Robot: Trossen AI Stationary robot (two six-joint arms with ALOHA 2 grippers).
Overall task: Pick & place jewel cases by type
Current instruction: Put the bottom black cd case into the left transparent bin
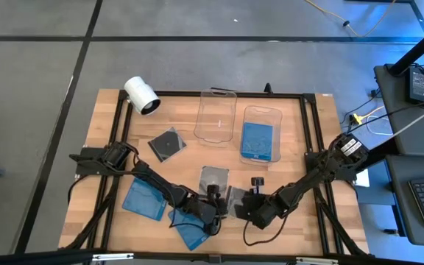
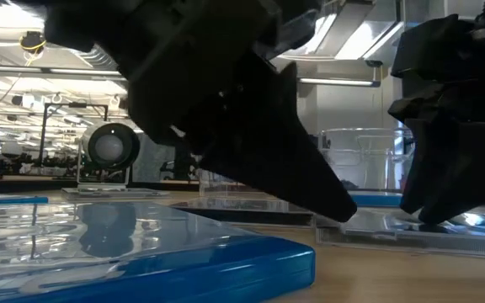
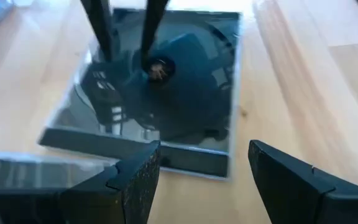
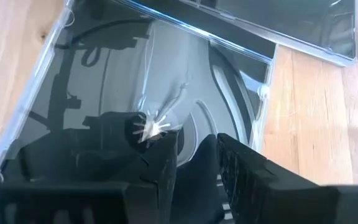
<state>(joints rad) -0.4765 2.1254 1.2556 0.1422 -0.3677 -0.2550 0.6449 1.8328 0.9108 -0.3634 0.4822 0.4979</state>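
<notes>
Step in hand, as judged: pickup of a dark jewel case (image 1: 214, 179); it lies flat on the wooden table (image 1: 300, 235), just in front of the clear tubs (image 1: 216, 116). Left gripper (image 1: 213, 208) hovers at its near edge, fingers spread, holding nothing; right gripper (image 4: 194, 158) sits low over a second dark case (image 4: 135, 93), fingers narrowly parted, grip unconfirmed. Next move likely calls for lowering and pinching a thin edge; cases are glossy, rigid, square plastic; blue cases (image 1: 144, 199) lie left of the dark one.

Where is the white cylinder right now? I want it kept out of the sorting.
In the high view the white cylinder lies at the table's far left corner, apart from the clear tubs and beyond the dark jewel case.
</notes>
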